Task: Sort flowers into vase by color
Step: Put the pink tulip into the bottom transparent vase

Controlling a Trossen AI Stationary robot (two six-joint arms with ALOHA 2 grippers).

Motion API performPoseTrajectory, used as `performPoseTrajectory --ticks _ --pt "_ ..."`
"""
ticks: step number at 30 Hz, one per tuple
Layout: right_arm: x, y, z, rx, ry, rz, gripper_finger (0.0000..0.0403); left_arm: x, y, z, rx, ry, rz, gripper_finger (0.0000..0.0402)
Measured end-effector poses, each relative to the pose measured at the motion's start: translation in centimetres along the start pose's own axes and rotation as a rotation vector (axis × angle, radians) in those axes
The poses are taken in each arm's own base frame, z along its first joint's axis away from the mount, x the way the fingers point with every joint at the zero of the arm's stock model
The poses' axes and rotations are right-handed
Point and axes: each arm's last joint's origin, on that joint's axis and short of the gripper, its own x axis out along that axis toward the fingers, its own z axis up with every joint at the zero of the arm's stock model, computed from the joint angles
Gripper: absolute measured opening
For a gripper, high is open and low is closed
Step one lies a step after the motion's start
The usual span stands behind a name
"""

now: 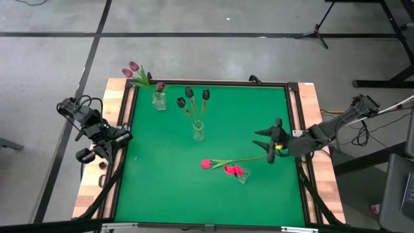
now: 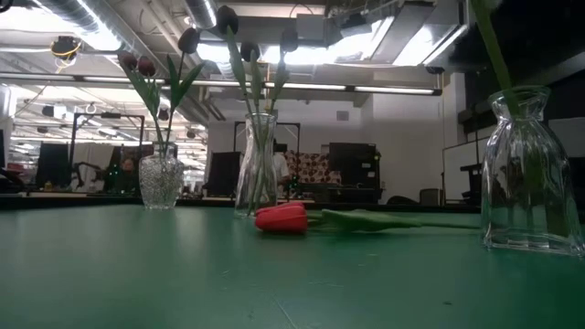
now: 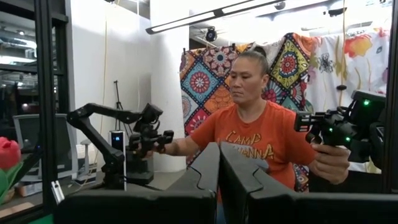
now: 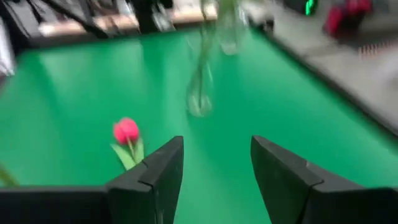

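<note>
**Q.** What surface does the figure show, and what stands at its left?

**A.** A green table point(image 1: 162, 194) with a wooden border, on a grey concrete floor. The left gripper point(image 1: 123, 136) hangs at the left border, off the green. Its wrist view shows its fingers point(image 3: 205, 163) pressed together on nothing. That view looks out into the room, where a person point(image 3: 255, 134) holds a pair of handles.

**Q.** And moving rightward?

**A.** The left vase point(image 1: 159, 101) holds the mauve tulips point(image 1: 132, 70). Beside it, the middle vase point(image 1: 198, 131) holds the dark tulips point(image 1: 189, 94). Both stand upright near the far edge. Nearer the front, a loose tulip point(image 1: 206, 164) lies flat on the green. Its red head points left and its stem runs right. Just beside it stands the right vase point(image 1: 242, 176), with two red tulips point(image 1: 230, 170) in it.

**Q.** Where is the working tool?

**A.** The right gripper point(image 1: 264, 146) hovers at the far end of the loose stem. Its fingers are spread apart with nothing between them.

**Q.** Which step is in hand?

**A.** Judged from this layout, mauve and dark are sorted, and the last red flower awaits pickup.

**Q.** What does the next move call for?

**A.** Probably a descent over the thin stem and a close low against the table. The flower must then be lifted, tipped upright and fed stem-first into the narrow neck of the right vase. The vase should not be nudged in the process.
</note>
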Motion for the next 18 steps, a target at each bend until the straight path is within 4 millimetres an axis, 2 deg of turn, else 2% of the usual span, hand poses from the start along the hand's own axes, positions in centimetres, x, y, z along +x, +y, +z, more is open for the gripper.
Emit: performPoseTrajectory --ticks 4,9,18 --pt "1.4 -0.7 -1.2 0.048 0.098 0.056 0.0186 0.0 0.0 0.0 0.001 0.002 0.000 0.0000" --pt "4.3 -0.9 -3.2 0.039 0.189 0.114 0.0186 0.0 0.0 -0.1 0.001 0.007 0.001 0.0000" --pt "9.5 0.1 -5.2 0.014 0.289 0.304 0.0186 0.0 0.0 -0.1 -0.002 0.013 0.003 0.0000"
